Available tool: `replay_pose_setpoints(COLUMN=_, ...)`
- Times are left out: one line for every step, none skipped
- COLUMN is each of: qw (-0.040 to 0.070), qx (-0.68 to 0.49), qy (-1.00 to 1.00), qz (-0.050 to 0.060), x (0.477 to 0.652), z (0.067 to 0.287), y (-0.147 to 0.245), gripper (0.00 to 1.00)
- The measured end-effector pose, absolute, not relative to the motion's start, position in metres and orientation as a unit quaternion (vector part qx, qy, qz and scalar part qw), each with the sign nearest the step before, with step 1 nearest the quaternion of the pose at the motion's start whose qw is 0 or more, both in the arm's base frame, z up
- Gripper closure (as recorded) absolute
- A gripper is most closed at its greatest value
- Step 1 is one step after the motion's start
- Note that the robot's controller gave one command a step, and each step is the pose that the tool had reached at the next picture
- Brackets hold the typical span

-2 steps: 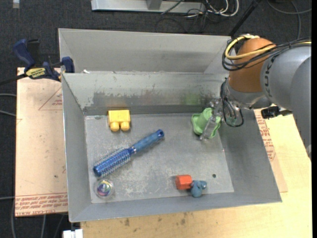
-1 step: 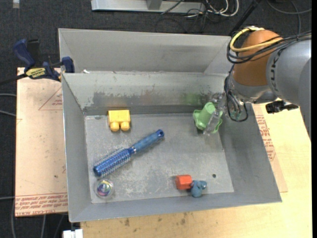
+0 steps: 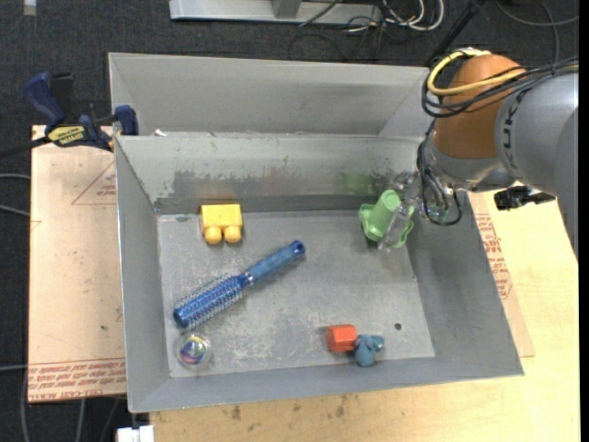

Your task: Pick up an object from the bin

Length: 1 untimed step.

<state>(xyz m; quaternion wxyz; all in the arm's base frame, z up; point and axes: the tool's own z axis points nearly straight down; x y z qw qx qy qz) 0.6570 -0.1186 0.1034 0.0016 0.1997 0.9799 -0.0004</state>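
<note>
My gripper [image 3: 398, 224] is at the bin's back right corner, close to the right wall. It is shut on a light green plastic thing [image 3: 375, 217], which sticks out to the left of the fingers just above the floor by the back wall. A blue hairbrush [image 3: 237, 284] lies slantwise in the middle of the bin, well to the left of the gripper.
A yellow block with two round knobs [image 3: 221, 223] sits at the back left. A small shiny ball [image 3: 193, 349] lies in the front left corner. An orange-red cube [image 3: 341, 338] and a small blue figure [image 3: 369, 349] rest at the front right.
</note>
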Motion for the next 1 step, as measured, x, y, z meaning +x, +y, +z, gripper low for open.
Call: replay_pose_setpoints(qw=0.006, qx=0.198, qy=0.980, qz=0.001, x=0.6598, z=0.2020, y=-0.1185, gripper=1.00)
